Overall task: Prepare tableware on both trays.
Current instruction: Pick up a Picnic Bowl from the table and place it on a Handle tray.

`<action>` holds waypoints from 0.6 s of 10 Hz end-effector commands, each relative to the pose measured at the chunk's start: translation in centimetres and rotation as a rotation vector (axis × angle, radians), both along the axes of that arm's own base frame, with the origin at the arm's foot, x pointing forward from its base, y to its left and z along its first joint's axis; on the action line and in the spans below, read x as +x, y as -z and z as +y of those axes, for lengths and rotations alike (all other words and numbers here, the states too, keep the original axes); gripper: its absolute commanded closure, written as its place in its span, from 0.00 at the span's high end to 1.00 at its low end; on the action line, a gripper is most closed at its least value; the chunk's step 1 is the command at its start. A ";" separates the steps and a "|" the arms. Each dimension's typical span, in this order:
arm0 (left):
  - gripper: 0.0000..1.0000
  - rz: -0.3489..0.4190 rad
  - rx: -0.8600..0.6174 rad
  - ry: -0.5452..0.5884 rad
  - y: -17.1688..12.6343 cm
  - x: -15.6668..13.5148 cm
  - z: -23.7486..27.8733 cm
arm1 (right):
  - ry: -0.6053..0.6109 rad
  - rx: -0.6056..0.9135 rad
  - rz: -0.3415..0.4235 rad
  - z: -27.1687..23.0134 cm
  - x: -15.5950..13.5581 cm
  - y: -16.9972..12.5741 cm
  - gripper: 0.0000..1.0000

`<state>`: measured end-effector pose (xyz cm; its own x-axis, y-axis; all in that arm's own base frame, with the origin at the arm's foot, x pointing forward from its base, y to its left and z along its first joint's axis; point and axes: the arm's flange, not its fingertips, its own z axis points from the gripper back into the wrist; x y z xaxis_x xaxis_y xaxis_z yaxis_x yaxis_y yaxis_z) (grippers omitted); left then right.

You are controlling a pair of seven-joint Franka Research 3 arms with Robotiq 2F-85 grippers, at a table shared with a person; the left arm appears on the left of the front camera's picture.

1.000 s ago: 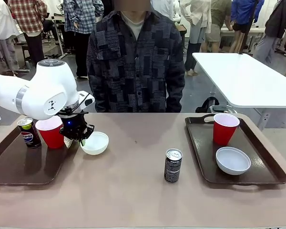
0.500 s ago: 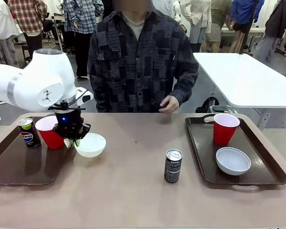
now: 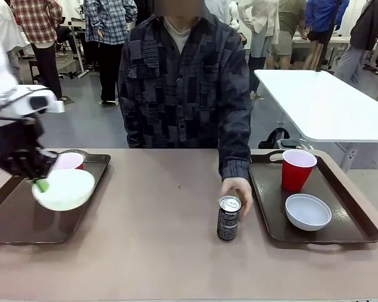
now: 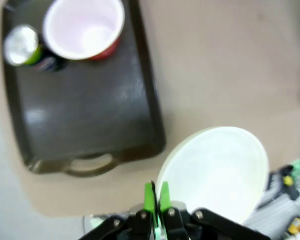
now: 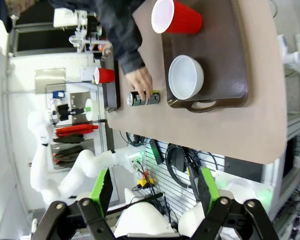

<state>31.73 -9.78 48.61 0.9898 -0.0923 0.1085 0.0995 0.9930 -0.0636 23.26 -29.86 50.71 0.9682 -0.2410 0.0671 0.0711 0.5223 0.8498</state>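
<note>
The left end effector [image 3: 41, 184] is clenched on the rim of a white bowl [image 3: 64, 189] – held mouth-up, slightly tilted, above the left tray [image 3: 25, 220], in front of that tray's red cup [image 3: 69, 161]. A person's hand [image 3: 237, 189] grips the black can [image 3: 228, 218], upright on the counter [image 3: 170, 251] just beside the right tray [image 3: 340, 233]. The right end effector [image 5: 152, 192] hangs released – pads apart.

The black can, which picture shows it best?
The front view: the black can stands upright and close on the table, with the person's hand touching its top. The right wrist view shows it small and sideways, with the hand on it. In the left wrist view I cannot make it out.
</note>
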 end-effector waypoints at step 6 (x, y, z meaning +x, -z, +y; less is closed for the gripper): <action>0.00 -0.118 -0.071 -0.092 0.6 -0.9 11.7 | -0.005 0.016 -0.023 0.0 0.0 -0.1 0.89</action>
<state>31.79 1.57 49.66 0.9785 0.0233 0.2047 0.0070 0.9893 -0.1460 23.28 -29.83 50.71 0.9685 -0.2400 0.0669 0.0708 0.5227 0.8496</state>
